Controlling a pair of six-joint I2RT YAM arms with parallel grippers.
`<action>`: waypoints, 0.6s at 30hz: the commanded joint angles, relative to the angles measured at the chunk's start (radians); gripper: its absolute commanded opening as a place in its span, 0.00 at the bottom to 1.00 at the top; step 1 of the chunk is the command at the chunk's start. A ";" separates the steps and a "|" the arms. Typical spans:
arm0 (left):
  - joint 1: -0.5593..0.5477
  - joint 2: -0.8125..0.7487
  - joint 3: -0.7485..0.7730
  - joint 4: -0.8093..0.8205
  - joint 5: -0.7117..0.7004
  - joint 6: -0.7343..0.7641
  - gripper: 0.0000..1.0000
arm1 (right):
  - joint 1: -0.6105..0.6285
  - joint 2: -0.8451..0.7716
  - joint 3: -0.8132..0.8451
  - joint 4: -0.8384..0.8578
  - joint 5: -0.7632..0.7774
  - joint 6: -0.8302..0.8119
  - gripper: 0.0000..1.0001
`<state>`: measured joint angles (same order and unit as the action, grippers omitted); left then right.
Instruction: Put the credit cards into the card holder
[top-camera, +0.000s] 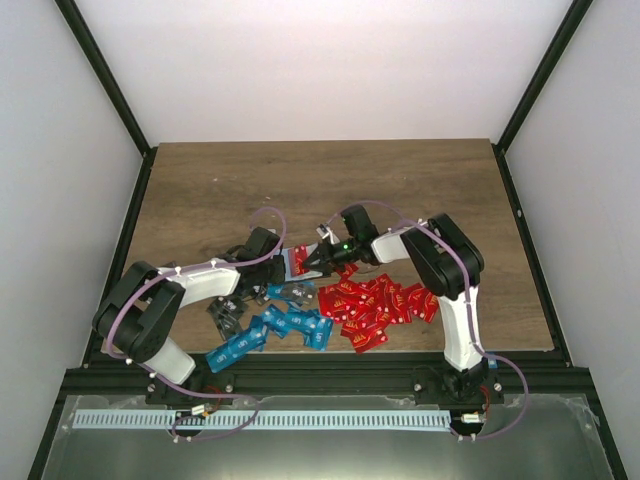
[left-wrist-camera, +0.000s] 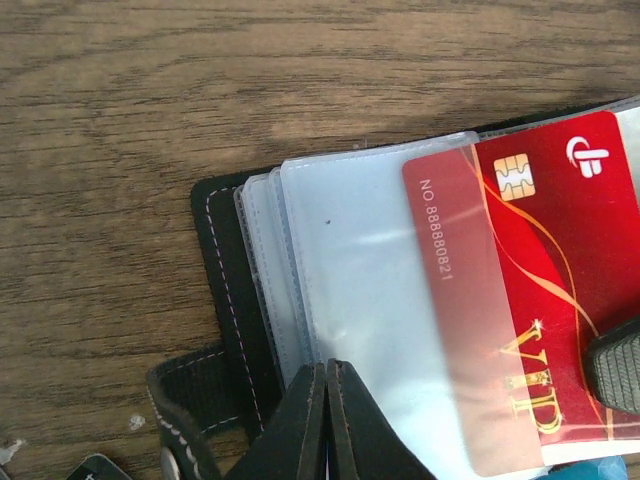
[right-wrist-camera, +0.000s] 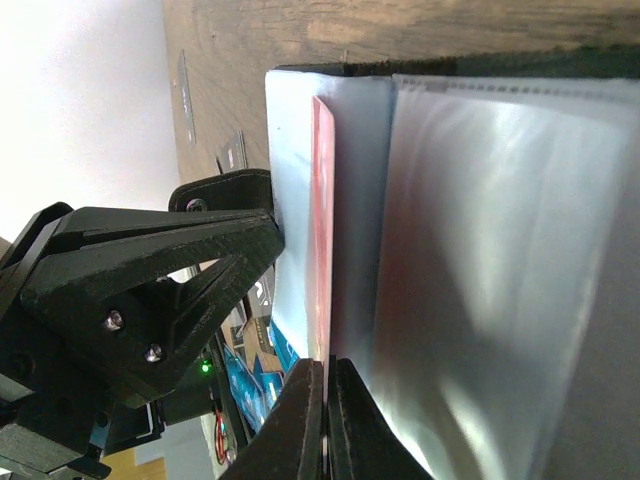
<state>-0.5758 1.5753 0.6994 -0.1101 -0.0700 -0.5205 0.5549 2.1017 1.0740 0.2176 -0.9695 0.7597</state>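
Note:
The black card holder (top-camera: 297, 263) lies open at mid-table, its clear sleeves (left-wrist-camera: 360, 260) fanned over the stitched black cover (left-wrist-camera: 222, 260). A red credit card (left-wrist-camera: 545, 250) sits partly inside one sleeve. My right gripper (right-wrist-camera: 326, 368) is shut on that card's thin edge (right-wrist-camera: 322, 220). My left gripper (left-wrist-camera: 327, 372) is shut on the edge of a clear sleeve. In the top view the left gripper (top-camera: 283, 258) and the right gripper (top-camera: 313, 262) meet over the holder. One right finger (left-wrist-camera: 615, 362) shows at the card's lower right.
Loose red cards (top-camera: 375, 305) lie heaped right of the holder, blue cards (top-camera: 275, 328) in front of it, dark cards (top-camera: 225, 315) under the left arm. The holder's snap strap (left-wrist-camera: 185, 410) sticks out at the near left. Bare wood (top-camera: 330, 185) stretches beyond.

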 joint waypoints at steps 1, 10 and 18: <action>0.003 0.014 -0.026 -0.017 0.009 0.000 0.04 | 0.018 0.026 0.042 -0.023 -0.016 -0.008 0.01; 0.002 0.007 -0.033 -0.012 0.016 0.000 0.04 | 0.037 0.046 0.071 -0.021 -0.020 0.003 0.01; 0.003 -0.001 -0.040 -0.007 0.019 0.000 0.04 | 0.060 0.066 0.089 -0.013 -0.021 0.017 0.01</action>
<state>-0.5758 1.5726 0.6876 -0.0895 -0.0666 -0.5205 0.5930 2.1395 1.1305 0.2104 -0.9768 0.7685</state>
